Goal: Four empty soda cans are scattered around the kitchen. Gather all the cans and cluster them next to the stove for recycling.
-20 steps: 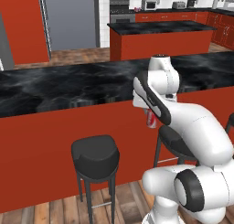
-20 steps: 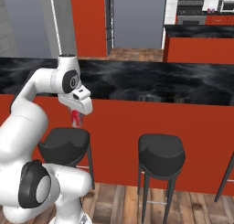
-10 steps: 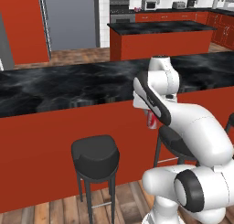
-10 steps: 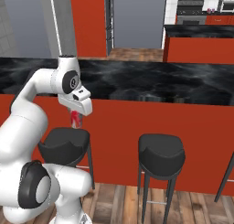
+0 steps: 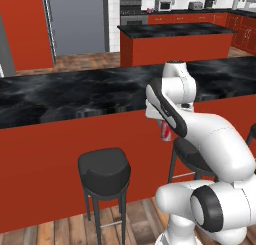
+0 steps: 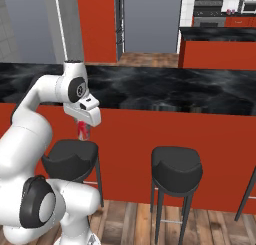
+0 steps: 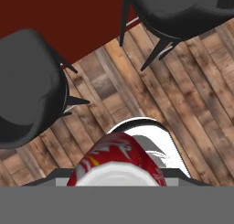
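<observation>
A red soda can [image 5: 167, 134] hangs upright in my gripper [image 5: 165, 127], which is shut on it, in front of the red face of the bar counter and below its black top. The right base view shows the same can [image 6: 83, 132] under my hand [image 6: 82, 125], above a stool. In the hand view the can [image 7: 116, 160] points down at the wood floor, its silvery end toward the camera. The stove [image 5: 131, 10] stands far off at the back wall, also visible as a grey range [image 6: 210, 13] beyond the island.
A long black marbled bar counter [image 5: 75, 96] crosses in front of me. Black stools [image 5: 104, 170] [image 6: 176, 165] stand below it. An island [image 5: 175, 39] with a black top lies between the bar and the back wall. A tall grey panel [image 5: 77, 19] stands at the back left.
</observation>
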Controlling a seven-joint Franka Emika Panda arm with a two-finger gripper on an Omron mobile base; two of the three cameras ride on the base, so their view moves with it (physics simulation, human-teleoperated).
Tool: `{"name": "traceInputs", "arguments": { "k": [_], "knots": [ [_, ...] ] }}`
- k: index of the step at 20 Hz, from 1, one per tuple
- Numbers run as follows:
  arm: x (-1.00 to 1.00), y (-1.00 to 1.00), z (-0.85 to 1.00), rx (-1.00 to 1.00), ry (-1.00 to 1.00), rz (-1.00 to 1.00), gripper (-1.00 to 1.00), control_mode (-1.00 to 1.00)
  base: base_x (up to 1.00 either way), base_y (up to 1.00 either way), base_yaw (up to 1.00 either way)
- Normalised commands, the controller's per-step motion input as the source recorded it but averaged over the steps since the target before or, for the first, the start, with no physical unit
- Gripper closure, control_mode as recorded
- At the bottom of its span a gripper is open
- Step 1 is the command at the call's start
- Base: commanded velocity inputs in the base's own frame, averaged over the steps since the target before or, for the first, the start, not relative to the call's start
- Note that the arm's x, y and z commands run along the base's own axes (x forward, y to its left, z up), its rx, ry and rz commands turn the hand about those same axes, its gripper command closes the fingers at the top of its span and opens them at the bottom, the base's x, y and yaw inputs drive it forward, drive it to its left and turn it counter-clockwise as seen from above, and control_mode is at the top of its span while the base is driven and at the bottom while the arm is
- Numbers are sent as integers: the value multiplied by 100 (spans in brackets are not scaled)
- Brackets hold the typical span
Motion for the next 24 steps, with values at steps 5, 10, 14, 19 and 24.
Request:
{"name": "traceInputs", "arguments": {
  "k": [5,10,14,19,24],
  "knots": [
    [0,0,0,0,0,0,100,100,-21,-1,0],
    [0,0,0,0,0,0,100,100,-44,-5,0],
    [0,0,0,0,0,0,100,100,-44,-4,0],
    [0,0,0,0,0,0,100,100,-35,-2,0],
    [0,0,0,0,0,0,100,100,-30,-11,-13]
  ]
}}
